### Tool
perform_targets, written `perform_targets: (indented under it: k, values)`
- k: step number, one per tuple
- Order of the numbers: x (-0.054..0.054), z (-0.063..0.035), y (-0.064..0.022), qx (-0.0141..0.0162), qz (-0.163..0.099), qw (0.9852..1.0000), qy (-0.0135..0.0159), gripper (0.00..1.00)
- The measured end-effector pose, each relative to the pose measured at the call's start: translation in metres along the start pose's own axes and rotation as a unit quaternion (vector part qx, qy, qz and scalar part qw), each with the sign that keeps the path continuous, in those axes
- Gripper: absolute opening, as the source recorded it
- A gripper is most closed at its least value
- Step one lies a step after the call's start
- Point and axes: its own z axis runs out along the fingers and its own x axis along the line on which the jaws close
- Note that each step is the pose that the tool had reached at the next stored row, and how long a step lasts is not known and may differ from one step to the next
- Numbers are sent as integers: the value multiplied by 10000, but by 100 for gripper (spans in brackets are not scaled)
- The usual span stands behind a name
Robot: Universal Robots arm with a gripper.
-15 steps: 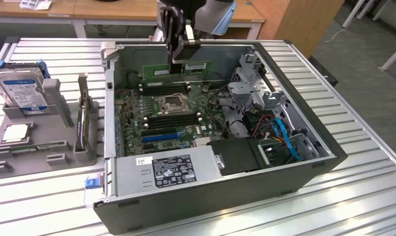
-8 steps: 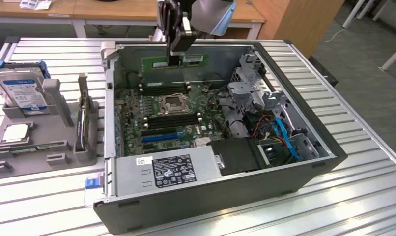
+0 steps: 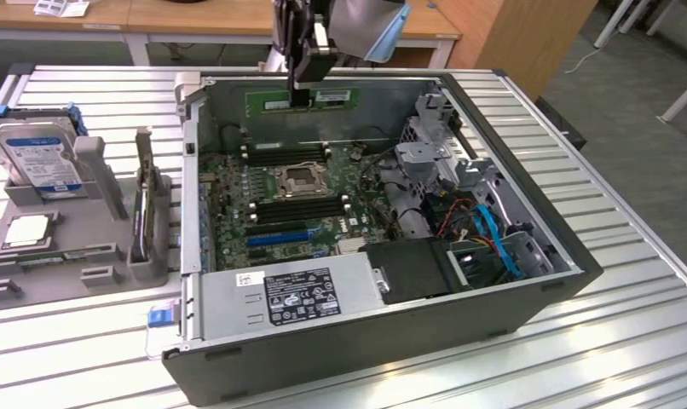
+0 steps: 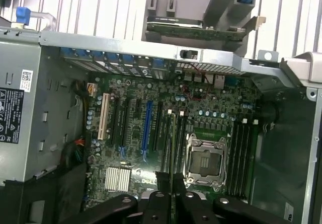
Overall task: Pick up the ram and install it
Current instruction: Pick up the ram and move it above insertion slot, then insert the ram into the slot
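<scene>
Over the far end of the open computer case (image 3: 378, 358), the gripper (image 3: 302, 100) pinches the ram (image 3: 264, 99) at mid-length. Stick is level, on edge, and clear of the motherboard (image 3: 224, 183). In the wrist view it sits edge-on between the fingers (image 4: 162, 179), parallel to the memory slots (image 4: 239, 148) flanking the CPU socket (image 4: 204, 161).

The arm (image 3: 303, 34) hangs in from above, wrist vertical, with the gripper (image 3: 306, 92) pointing straight down. Its fingers (image 4: 162, 182) are set narrowly, clamped on both faces of the ram (image 3: 273, 99), which is held level.
</scene>
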Motion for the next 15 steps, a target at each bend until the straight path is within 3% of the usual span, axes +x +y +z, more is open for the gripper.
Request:
perform_targets:
  k: [7, 15]
  values:
    - [0, 0, -4, -7, 241, 9997, -6, 14]
    - [0, 0, -4, -8, 256, 9997, -6, 14]
